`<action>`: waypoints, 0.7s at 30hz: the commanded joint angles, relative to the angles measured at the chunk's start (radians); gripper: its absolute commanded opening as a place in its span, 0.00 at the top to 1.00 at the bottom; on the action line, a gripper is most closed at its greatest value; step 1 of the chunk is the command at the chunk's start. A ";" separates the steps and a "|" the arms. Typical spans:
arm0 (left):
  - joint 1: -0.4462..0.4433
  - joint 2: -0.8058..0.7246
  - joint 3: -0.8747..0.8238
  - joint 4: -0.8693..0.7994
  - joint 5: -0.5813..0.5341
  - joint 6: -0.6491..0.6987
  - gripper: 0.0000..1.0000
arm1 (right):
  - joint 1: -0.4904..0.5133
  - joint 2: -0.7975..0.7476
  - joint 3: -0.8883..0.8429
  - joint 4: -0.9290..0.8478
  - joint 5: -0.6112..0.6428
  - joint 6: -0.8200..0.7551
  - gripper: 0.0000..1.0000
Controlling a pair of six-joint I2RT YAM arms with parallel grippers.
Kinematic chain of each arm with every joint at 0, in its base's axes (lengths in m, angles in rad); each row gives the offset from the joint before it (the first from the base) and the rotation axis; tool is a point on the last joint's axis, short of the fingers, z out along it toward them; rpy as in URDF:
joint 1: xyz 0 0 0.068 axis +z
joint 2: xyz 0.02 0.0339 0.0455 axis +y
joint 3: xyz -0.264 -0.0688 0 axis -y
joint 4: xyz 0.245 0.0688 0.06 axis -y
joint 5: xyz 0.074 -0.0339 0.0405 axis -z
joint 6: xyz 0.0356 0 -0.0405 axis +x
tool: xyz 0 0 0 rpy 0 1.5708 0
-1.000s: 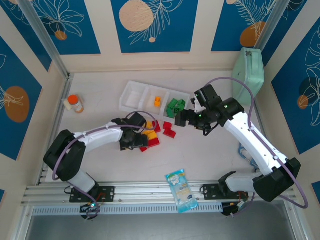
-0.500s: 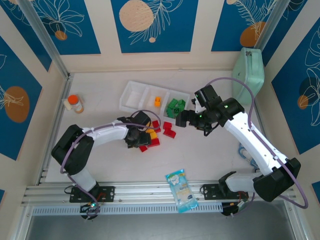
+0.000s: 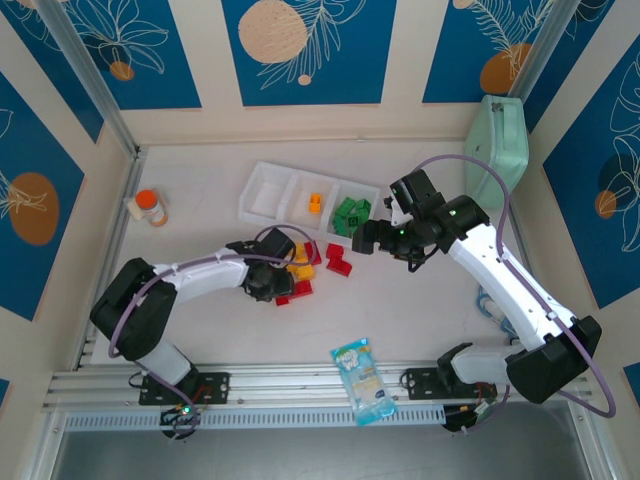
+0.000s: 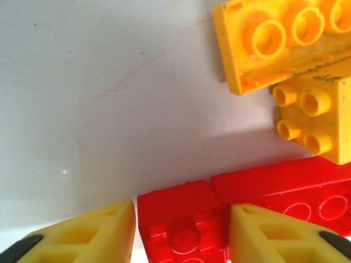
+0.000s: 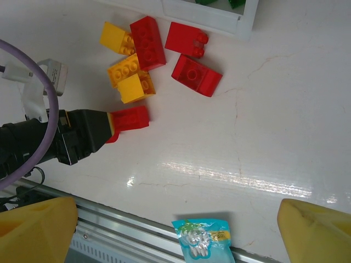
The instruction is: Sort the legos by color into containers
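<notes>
White table point(image 3: 200, 170): walls close it at the left, back and right, and the rail carrying the arm bases runs along the near edge. Bare surface lies on most sides of the work.
Tray of containers point(image 3: 272, 197): it sits toward the back at a slight angle. The left compartment is bare, the middle one holds one orange brick point(image 3: 315, 203), and the right one holds the green bricks point(image 3: 350, 213). By my reading, the bare one is meant for red.
Right gripper point(image 3: 362, 240): it hovers just beside the tray's right end, fingers spread wide with nothing between them. It is probably held there to leave the pile to the other arm.
Left gripper point(image 3: 272, 288): it is low at the near-left edge of the pile.
Loose legos point(image 5: 131, 76): red and yellow bricks are bunched between the tray and the rail, several of them touching. Two red ones point(image 5: 192, 74) lie nearer the tray.
Snack packet point(image 3: 365, 380): it lies at the near edge, well apart from the pile.
Yellow fingers point(image 4: 93, 233): one stands on each side of a red brick point(image 4: 178, 227), close to its flanks. Whether they press on it I cannot tell.
Room to move: in the left wrist view, open table lies left of that brick. A second red brick point(image 4: 307, 186) touches its right side, and yellow bricks point(image 4: 285, 44) sit just beyond. A straight lift looks safest, followed by a clear run back to the bare compartment.
</notes>
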 commanded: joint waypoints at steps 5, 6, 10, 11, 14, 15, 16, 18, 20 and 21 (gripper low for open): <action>-0.009 -0.018 -0.045 -0.032 0.003 0.022 0.66 | -0.004 0.020 0.030 -0.008 -0.009 -0.025 0.06; -0.009 -0.029 -0.050 -0.019 0.004 0.027 0.69 | -0.005 0.020 0.030 -0.010 -0.008 -0.026 0.06; -0.010 -0.095 -0.051 0.003 0.003 0.049 0.77 | -0.009 0.013 0.025 -0.011 -0.005 -0.027 0.06; -0.009 -0.112 -0.049 0.000 0.000 0.054 0.78 | -0.010 0.010 0.022 -0.011 -0.004 -0.026 0.06; -0.009 -0.155 -0.038 -0.020 -0.008 0.065 0.79 | -0.013 -0.001 0.011 -0.011 -0.004 -0.023 0.06; -0.010 -0.167 -0.035 -0.028 -0.009 0.068 0.79 | -0.013 -0.005 0.005 -0.011 -0.005 -0.021 0.06; -0.010 -0.177 -0.035 -0.031 -0.009 0.069 0.79 | -0.015 -0.009 0.003 -0.011 -0.006 -0.021 0.06; -0.009 -0.197 -0.037 -0.039 -0.007 0.071 0.77 | -0.016 -0.016 -0.004 -0.011 -0.006 -0.018 0.06; -0.010 -0.209 -0.043 -0.039 -0.003 0.074 0.73 | -0.018 -0.021 -0.009 -0.011 -0.006 -0.019 0.06; -0.009 -0.209 -0.045 -0.039 -0.002 0.077 0.71 | -0.020 -0.024 -0.011 -0.011 -0.007 -0.018 0.06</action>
